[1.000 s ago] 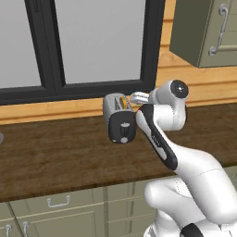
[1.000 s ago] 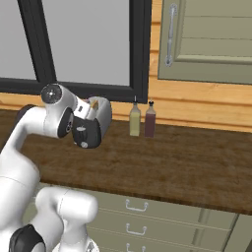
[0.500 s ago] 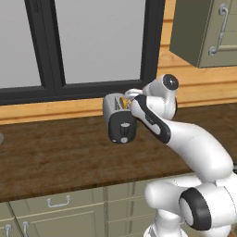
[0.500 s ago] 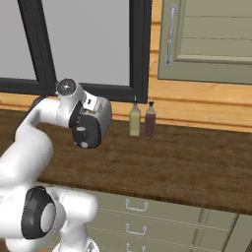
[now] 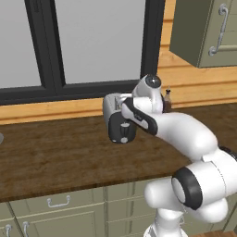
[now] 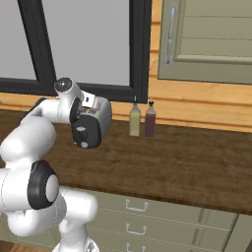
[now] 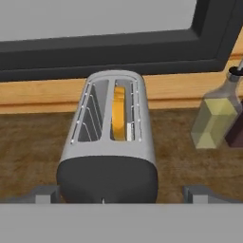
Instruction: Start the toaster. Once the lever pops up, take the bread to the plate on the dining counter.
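In the left base view, the toaster [image 5: 118,121] is seen standing on the dark wood worktop [image 5: 55,157] below the black-framed window [image 5: 83,46], its black end panel turned toward the camera with a pale lever [image 5: 123,137] about midway up that panel. The white arm is bent across in front of the toaster's right side, so the gripper itself is hidden there. A dark bottle [image 5: 167,102] is partly visible behind the arm, near the wooden wall. In the right base view, the toaster [image 6: 92,125] is shown on the same worktop with the arm's wrist pressed close against its left and rear side; the lever [image 6: 84,144] is seen in the upper half of the black panel. An olive bottle [image 6: 134,119] and a dark red bottle [image 6: 150,121] are set just beside each other to the toaster's right, near the wall, apart from the toaster. An olive wall cabinet [image 6: 206,39] hangs above them. In the hand view, the toaster [image 7: 111,142] is looked down upon from its black end, and the bread [image 7: 119,114] is seen standing upright in the right-hand slot while the other slot is bare. The gripper [image 7: 121,194] is spread wide, one fingertip [image 7: 45,193] at each lower corner of the toaster, and nothing is grasped. The olive bottle [image 7: 216,116] stands to the right.
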Robot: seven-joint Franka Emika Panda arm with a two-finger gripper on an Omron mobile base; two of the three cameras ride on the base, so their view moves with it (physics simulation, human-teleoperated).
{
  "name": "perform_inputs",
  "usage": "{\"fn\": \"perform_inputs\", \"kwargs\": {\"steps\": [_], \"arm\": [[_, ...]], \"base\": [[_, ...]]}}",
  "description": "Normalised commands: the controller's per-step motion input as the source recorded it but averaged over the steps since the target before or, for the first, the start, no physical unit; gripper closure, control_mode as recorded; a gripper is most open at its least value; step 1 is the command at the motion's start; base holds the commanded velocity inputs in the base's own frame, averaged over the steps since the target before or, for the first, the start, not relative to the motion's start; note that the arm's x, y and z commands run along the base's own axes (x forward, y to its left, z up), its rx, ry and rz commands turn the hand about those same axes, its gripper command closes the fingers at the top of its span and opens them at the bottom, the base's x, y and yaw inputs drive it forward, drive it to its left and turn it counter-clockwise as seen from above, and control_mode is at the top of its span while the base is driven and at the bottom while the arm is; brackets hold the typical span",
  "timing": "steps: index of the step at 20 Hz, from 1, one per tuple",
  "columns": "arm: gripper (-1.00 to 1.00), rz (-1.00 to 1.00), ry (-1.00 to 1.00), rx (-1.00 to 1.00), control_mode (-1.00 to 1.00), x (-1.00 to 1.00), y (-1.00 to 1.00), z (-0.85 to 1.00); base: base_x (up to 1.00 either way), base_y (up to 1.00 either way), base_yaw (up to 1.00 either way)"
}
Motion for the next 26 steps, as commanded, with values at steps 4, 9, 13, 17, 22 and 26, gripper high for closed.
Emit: {"fn": "perform_inputs", "kwargs": {"steps": [4,9,13,17,22,26], "arm": [[-1.00,-0.10,0.17,-0.03,-1.00,0.49,0.05,-0.03],[-1.00,0.00,0.06,0.00,-1.00,0.21,0.00,-0.07],[-1.00,0.00,0.00,0.00,-1.00,0.20,0.00,-0.14],[-1.00,0.00,0.00,0.00,-1.00,0.26,0.00,-0.11],[-1.00,0.00,0.00,0.00,-1.00,0.20,0.00,-0.18],[-1.00,0.00,0.00,0.00,-1.00,0.27,0.00,-0.06]], "base": [[0.00,0.00,0.00],[0.00,0.00,0.00],[0.00,0.00,0.00],[0.00,0.00,0.00],[0.00,0.00,0.00],[0.00,0.00,0.00]]}}
